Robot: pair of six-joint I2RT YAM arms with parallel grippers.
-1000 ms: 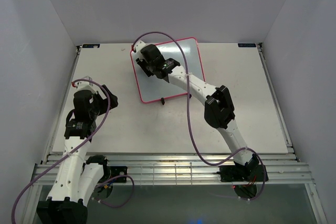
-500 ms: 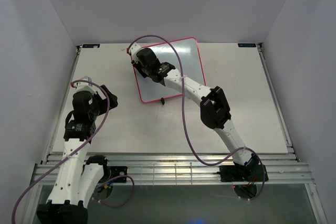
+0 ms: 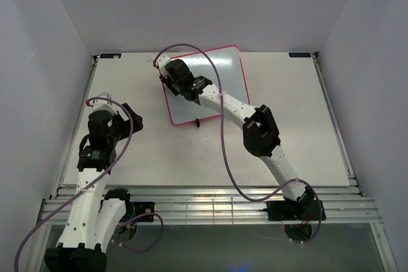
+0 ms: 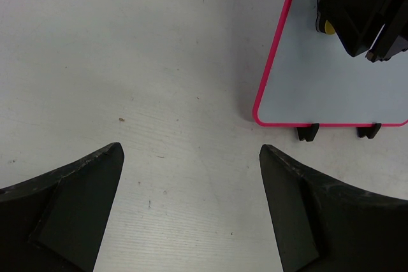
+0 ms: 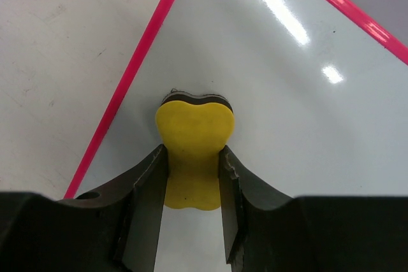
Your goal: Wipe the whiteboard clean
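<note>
- Black fingers of your left gripper (image 4: 191, 150) stand wide apart and grip nothing; it hangs over the bare table (image 4: 127, 62) on the left, well apart from the board
- Pink-framed, the whiteboard (image 3: 185, 109) lies at the far middle of the table, turned a little, with your right arm (image 3: 261, 132) reaching across it
- Yellow eraser (image 5: 194, 135) is clenched between the jaws of your right gripper (image 5: 194, 157), its dark pad set against the board just inside the far-left corner
- Progress, as I judge it: every part of the white surface you can see is free of marks, so the erasing looks done or nearly so; what is left is a check of the strip hidden under the arm
- Top view gives you the layout, but the arm and its cable (image 3: 224, 157) cover the board's middle, and the eraser cannot be made out there
- Left wrist view shows you the board's near-left corner up close, and two small black stand feet (image 4: 308, 132) at its near edge
- Right wrist view shows the grip itself up close, and glare streaks on clean white near the corner
</note>
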